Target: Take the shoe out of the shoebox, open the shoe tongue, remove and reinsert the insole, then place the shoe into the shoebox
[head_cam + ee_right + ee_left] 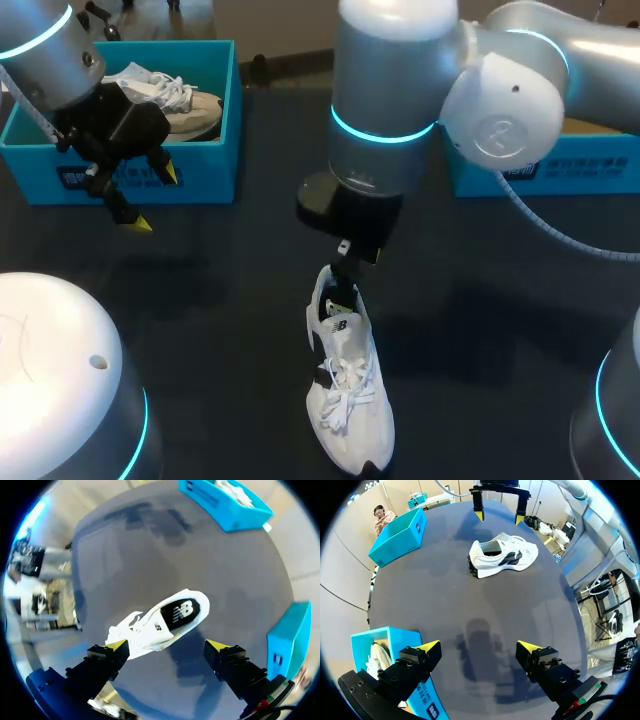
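Shoe (348, 395) stands mid-tabletop (230, 330) under your right gripper (167, 645), its fingers (102, 662) spread like the left gripper (478, 646)'s; probably light and soft-sided, so pinch the stiffer heel collar.

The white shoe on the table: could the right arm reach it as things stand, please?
Probably yes: the right gripper hangs open over the heel end of the shoe, with nothing between them.

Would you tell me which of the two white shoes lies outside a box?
The white lace-up sneaker on the dark tabletop under the right claw; the other shoe sits inside the left blue shoebox.
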